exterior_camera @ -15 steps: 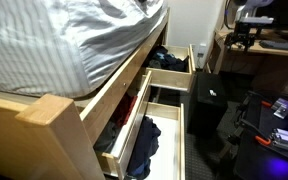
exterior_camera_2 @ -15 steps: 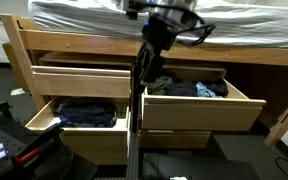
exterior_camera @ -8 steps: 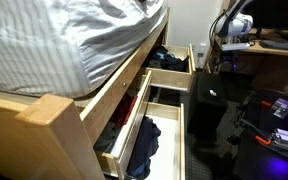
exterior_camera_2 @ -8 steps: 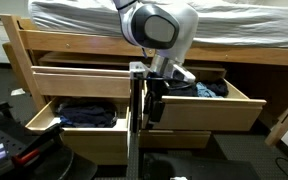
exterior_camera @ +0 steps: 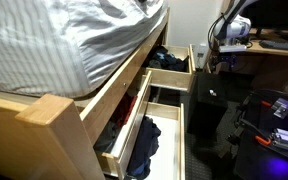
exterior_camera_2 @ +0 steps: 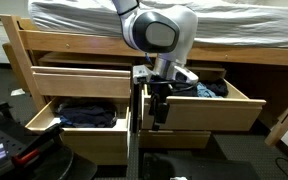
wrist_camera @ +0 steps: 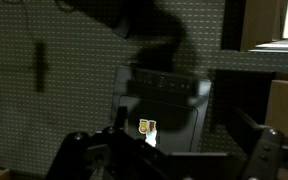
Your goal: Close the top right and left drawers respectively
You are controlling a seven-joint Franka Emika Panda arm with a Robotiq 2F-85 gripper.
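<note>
In an exterior view the top right drawer [exterior_camera_2: 212,108], pale pine, stands pulled out with dark clothes inside. The top left drawer [exterior_camera_2: 79,82] sits only slightly out of the bed frame. In an exterior view the same drawers show end-on, the far one [exterior_camera: 176,58] and the nearer one [exterior_camera: 170,84]. My gripper [exterior_camera_2: 157,112] hangs pointing down between the two drawer columns, in front of the right drawer's left end, touching nothing. It is small and dim in an exterior view [exterior_camera: 224,52]. The wrist view shows its fingers [wrist_camera: 170,160] spread wide and empty over a dark floor.
A longer, deeper drawer [exterior_camera_2: 76,118] with navy clothes is pulled out below left, and also shows in an exterior view [exterior_camera: 149,140]. A black box with a sticker [wrist_camera: 169,105] stands on the floor. A bed with striped sheets [exterior_camera: 54,40] lies above. A desk [exterior_camera: 274,50] is behind.
The arm has moved slightly toward the bed and brought the gripper down in front of the drawers; in the last half second it dropped slightly. The drawers have not moved.
</note>
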